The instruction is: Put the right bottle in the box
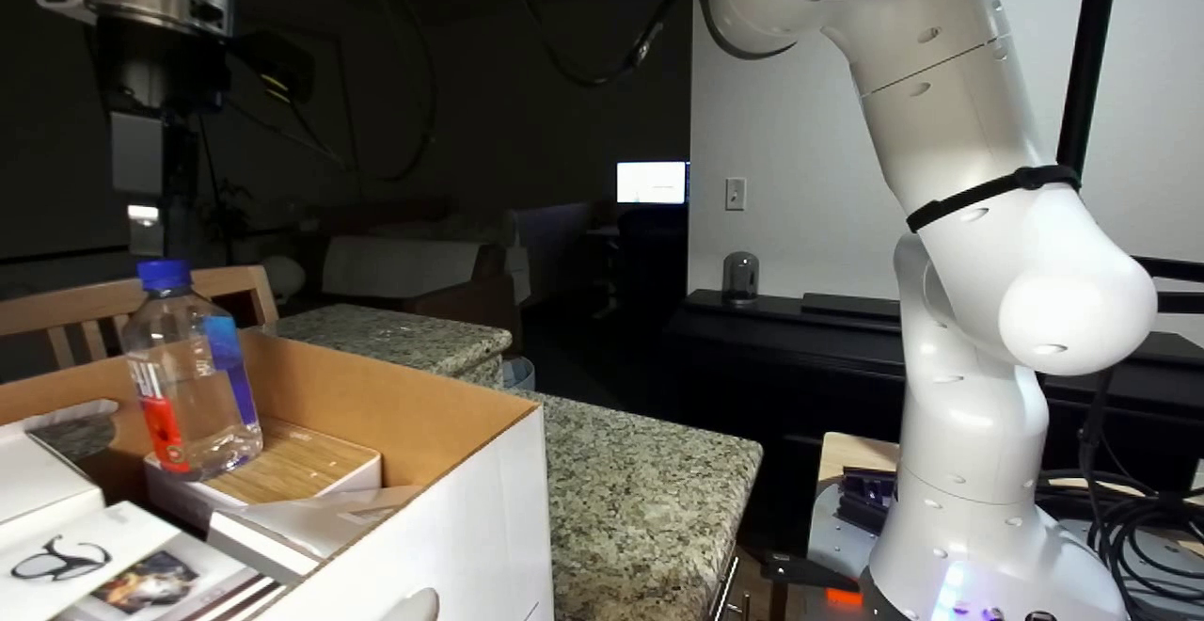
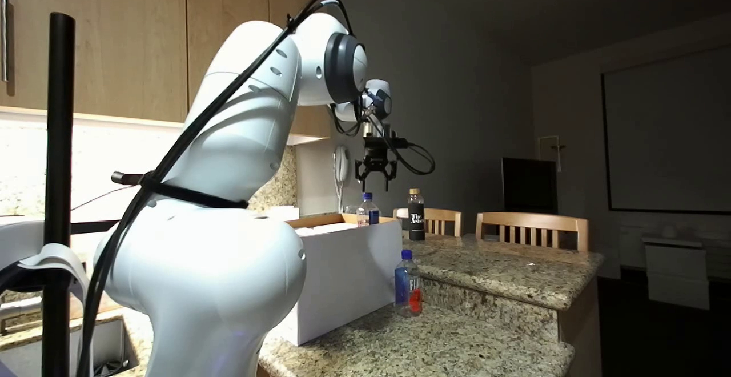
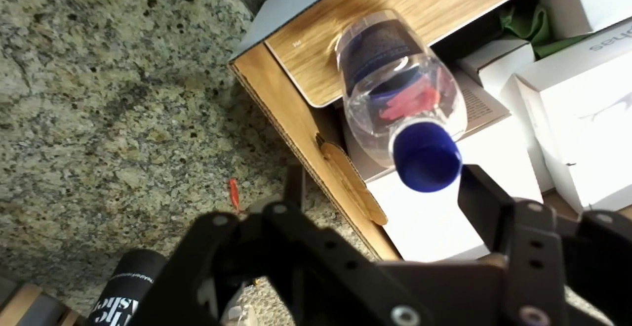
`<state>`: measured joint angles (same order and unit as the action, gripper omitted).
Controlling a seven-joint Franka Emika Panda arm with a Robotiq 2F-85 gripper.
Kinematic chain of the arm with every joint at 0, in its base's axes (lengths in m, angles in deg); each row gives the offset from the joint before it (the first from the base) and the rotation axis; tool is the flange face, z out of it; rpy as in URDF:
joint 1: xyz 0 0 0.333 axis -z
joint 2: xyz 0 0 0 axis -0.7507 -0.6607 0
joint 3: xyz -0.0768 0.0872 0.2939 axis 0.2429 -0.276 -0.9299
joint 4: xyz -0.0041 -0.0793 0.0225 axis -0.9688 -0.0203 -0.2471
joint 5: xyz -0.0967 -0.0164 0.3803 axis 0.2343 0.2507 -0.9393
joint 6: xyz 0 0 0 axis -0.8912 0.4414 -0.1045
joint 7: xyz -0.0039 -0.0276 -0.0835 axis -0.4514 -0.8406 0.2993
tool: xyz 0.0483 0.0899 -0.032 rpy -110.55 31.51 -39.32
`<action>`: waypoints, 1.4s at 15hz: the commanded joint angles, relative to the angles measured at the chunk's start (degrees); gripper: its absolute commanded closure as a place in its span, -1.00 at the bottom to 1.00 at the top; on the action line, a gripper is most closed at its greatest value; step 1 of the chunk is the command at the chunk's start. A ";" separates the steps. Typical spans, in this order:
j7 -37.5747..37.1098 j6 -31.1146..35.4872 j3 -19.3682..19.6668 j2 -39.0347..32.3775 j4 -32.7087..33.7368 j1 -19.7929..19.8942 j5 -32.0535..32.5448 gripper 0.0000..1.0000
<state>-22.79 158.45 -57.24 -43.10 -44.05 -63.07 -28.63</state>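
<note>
Gripper (image 2: 375,187), one: jaws spread, nothing between them, just above the bottle cap; parted, we judge, so that the bottle stands free.

Bottle (image 1: 193,376), one: clear, with a blue cap (image 3: 427,157) and reddish-orange on its label. Within the box walls, slightly tilted, neck above the rim. Its base rests on the wood-patterned package (image 1: 301,459).

Box (image 2: 345,283), one: white outside, brown inside, on the counter (image 2: 457,345); its open top, we think, suits a drop from above.

White packages (image 3: 434,222), several: in the box; with so much underneath, we reckon, the bottle sits high.

Second bottle (image 2: 408,285), one: likewise blue-capped, upright just outside the box; not needed, we suppose, since the task names one.
</note>
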 commanded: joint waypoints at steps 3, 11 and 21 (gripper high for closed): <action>-1.20 -1.06 1.75 1.77 3.09 0.35 1.54 -1.00; -1.23 4.93 6.65 13.95 -9.17 2.65 1.36 -1.00; -0.63 4.38 7.72 17.24 -13.64 4.13 0.77 -1.00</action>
<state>-23.30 163.05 -48.31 -25.75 -57.98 -60.06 -28.00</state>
